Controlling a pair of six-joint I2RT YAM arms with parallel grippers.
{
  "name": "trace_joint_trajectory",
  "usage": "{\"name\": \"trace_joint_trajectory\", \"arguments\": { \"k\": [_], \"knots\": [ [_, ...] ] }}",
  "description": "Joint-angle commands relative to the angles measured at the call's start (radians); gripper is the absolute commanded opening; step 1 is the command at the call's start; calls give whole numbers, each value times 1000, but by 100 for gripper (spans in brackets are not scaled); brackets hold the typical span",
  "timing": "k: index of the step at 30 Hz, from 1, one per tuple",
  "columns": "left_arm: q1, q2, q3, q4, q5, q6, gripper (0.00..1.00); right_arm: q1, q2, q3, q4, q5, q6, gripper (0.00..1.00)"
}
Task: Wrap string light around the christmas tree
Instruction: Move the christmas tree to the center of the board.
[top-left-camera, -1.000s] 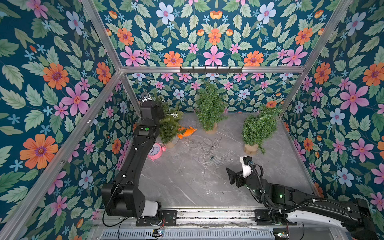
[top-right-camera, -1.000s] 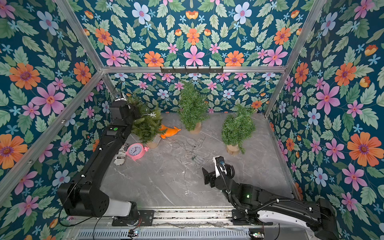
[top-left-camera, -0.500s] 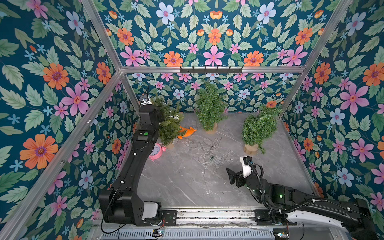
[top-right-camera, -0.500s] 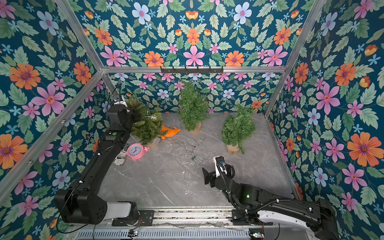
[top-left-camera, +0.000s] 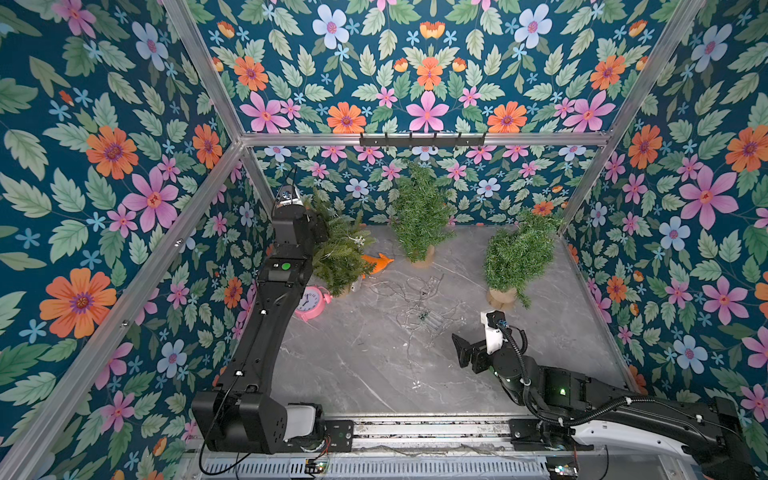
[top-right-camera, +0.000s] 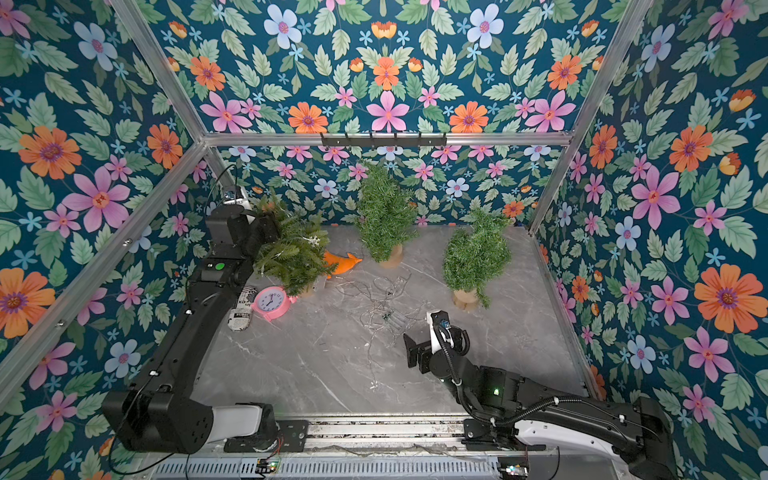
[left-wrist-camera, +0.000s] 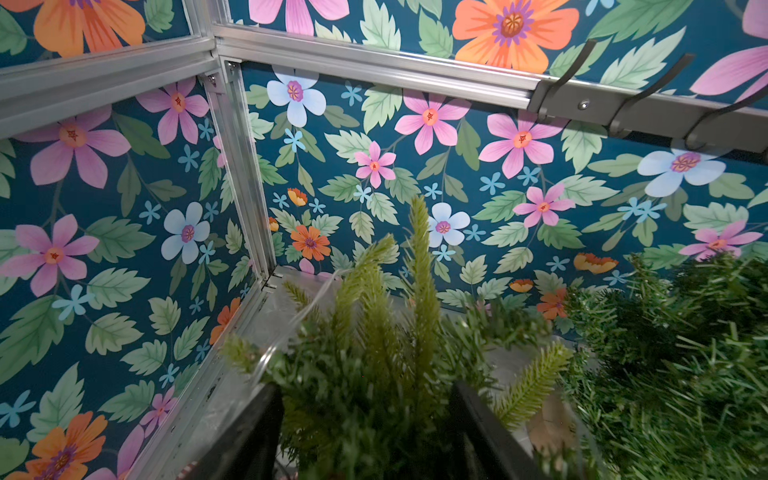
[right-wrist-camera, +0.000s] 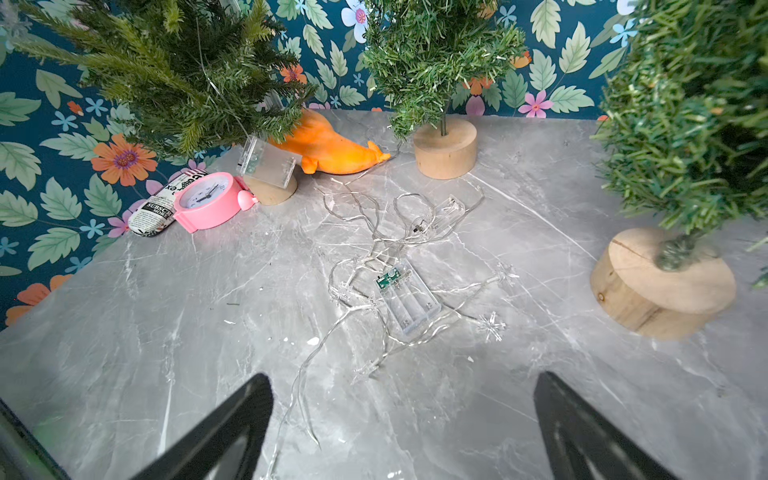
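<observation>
Wrapping is under way at the leftmost christmas tree (top-left-camera: 340, 253), where the left gripper (left-wrist-camera: 365, 388) is seen with jaws parted around the top sprigs, one strand draped there. Most of the string light (right-wrist-camera: 374, 266) is heaped on the desk (top-left-camera: 353, 374), just ahead of the right gripper (right-wrist-camera: 402, 376), jaws wide apart and empty. A fresh length likely needs to be picked up next.

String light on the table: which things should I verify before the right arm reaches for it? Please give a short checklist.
1. Right end effector open: ok.
2. String light in plain sight ahead of it: ok.
3. String light untangled: not ok, loose heap around the battery box.
4. Left end effector clear of the tree beside the pink clock: not ok, branches between its fingers.
5. Strand on that tree secure: cannot tell.
</observation>
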Motion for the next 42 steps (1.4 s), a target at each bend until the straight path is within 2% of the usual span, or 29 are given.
{"name": "trace_joint_trajectory", "arguments": {
  "k": [1, 14, 18, 22, 24, 27, 31, 36, 38, 42],
  "knots": [
    [2, -12, 19, 18, 0, -3, 69, 1, -3, 7, -13, 13, 11, 98],
    [1, -8, 56, 1, 36, -3, 72, -2, 12, 13, -12, 15, 5, 99],
    [1, -8, 57, -9, 12, 4, 72, -4, 17, 16, -10, 12, 1, 99],
    [1, -1, 61, -21, -10, 20, 66, -7, 20, 16, -5, 10, 1, 99],
    [1, 15, 85, -52, -46, 23, 66, -7, 22, 18, -1, 7, 0, 99],
    [3, 36, 112, -76, -75, 38, 72, -9, 25, 17, 0, 4, -1, 99],
    [7, 59, 146, -96, -104, 55, 71, -8, 25, 23, -5, 1, 1, 99],
    [35, 72, 148, -95, -110, 48, 59, -9, 25, 21, -2, 1, 4, 99],
    [44, 76, 146, -97, -99, 39, 59, -9, 25, 21, -1, 2, 5, 99],
    [77, 75, 112, -57, -19, 3, 49, -9, 26, 24, -3, 0, 7, 99]
  ]
}}
